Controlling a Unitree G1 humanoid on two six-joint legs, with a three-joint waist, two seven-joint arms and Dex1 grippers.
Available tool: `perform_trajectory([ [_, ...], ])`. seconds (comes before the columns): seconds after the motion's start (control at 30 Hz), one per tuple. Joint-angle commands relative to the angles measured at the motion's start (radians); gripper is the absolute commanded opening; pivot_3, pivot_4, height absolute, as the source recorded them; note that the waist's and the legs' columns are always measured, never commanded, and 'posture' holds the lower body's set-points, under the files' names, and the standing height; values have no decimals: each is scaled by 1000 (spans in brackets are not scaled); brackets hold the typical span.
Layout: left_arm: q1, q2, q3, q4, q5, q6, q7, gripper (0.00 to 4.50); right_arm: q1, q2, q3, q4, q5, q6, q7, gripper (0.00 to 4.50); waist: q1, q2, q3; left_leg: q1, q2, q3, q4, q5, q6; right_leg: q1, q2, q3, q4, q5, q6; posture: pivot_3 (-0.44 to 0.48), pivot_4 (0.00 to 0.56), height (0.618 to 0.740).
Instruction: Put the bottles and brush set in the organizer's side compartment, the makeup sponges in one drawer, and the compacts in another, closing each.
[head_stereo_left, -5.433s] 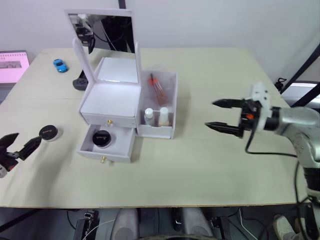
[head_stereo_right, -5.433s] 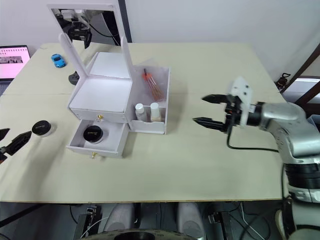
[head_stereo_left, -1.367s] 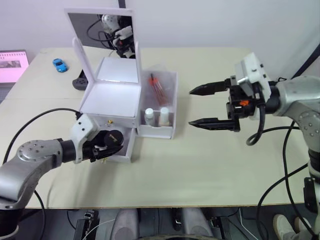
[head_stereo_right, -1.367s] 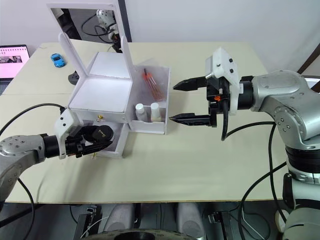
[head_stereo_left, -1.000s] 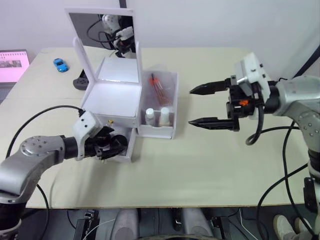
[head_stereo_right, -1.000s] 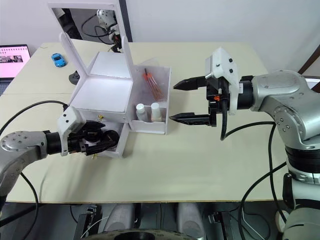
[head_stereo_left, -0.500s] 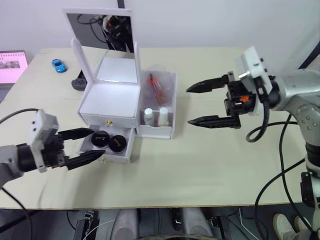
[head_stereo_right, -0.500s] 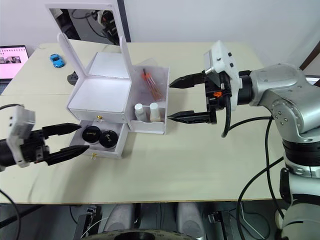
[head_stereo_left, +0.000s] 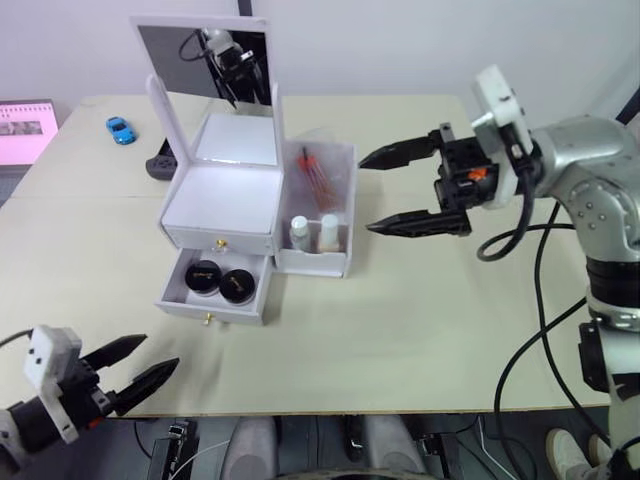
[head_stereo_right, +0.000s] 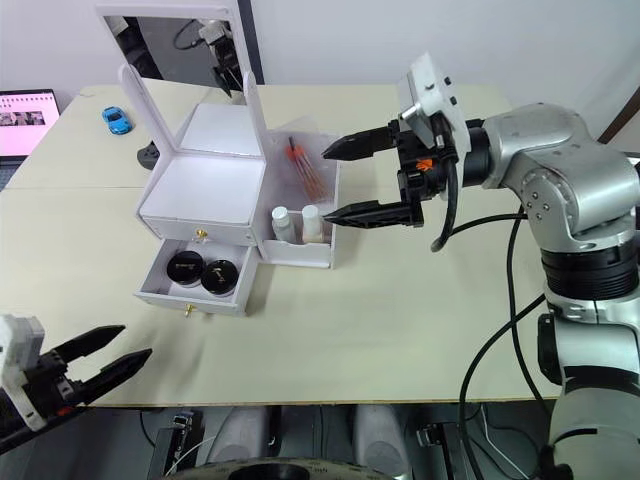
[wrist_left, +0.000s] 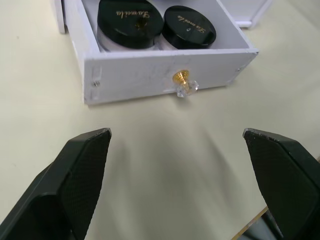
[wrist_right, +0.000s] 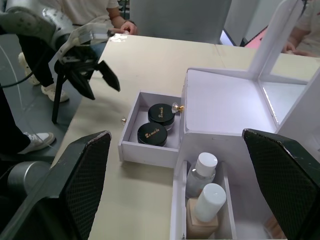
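**Our two arms, as built**

We have a right arm (head_stereo_left: 590, 180) of rounded silver-grey segments, with black cables looping beside it. Our right gripper (head_stereo_left: 385, 190) has two tapered black fingers, a white box on top and a small orange part at its base. Our left gripper (head_stereo_left: 135, 372) has the same black fingers behind a white block (head_stereo_left: 52, 378).

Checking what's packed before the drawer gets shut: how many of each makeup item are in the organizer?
Compacts: 2
Bottles: 2
Brush set: 1
Total: 5
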Motion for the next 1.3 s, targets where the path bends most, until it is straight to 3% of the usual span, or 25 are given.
perform_trajectory([
  [0.03, -28, -16, -37, 25, 28, -62, 35, 3249, -33, -2, -14, -14, -13, -15, 0, 4500, 1, 0, 0, 0, 0, 0, 0, 0, 0, 0, 0, 0, 0, 0, 0, 0, 150, 725],
  [0.2, -133, -29, -140, 102, 68, -57, 117, 632, -22, -12, -32, -54, -7, 18, -25, 4500, 0, 1, 0, 0, 0, 0, 0, 0, 0, 0, 1, 0, 1, 0, 0, 0, 150, 725],
  [0.23, -144, -37, -154, 110, 71, -62, 126, 187, -11, -20, -37, -69, -2, 27, -28, 4500, 0, 1, 0, 0, 0, 0, 0, 0, 0, 0, 1, 0, 1, 0, 0, 0, 150, 725],
  [0.27, -161, -47, -167, 121, 71, -65, 139, 83, -1, -28, -41, -81, 0, 35, -32, 4500, 0, 1, 0, 0, 0, 0, 0, 0, 0, 0, 1, 0, 1, 1, -1, 0, 150, 725],
  [1.0, -605, -55, -347, 388, 88, -91, 186, 83, 61, -64, -109, -205, 72, 124, -169, 4500, 2, 1, 0, 0, 0, -1, 1, 0, 0, 1, 1, 0, 2, 1, -1, 0, 150, 725],
  [1.3, -694, -48, -389, 475, 121, -129, 168, 83, 82, -95, -135, -226, 94, 133, -180, 4500, 3, 1, -1, 0, 0, -1, 1, 0, 0, 1, 1, 0, 2, 1, -1, 0, 150, 725],
])
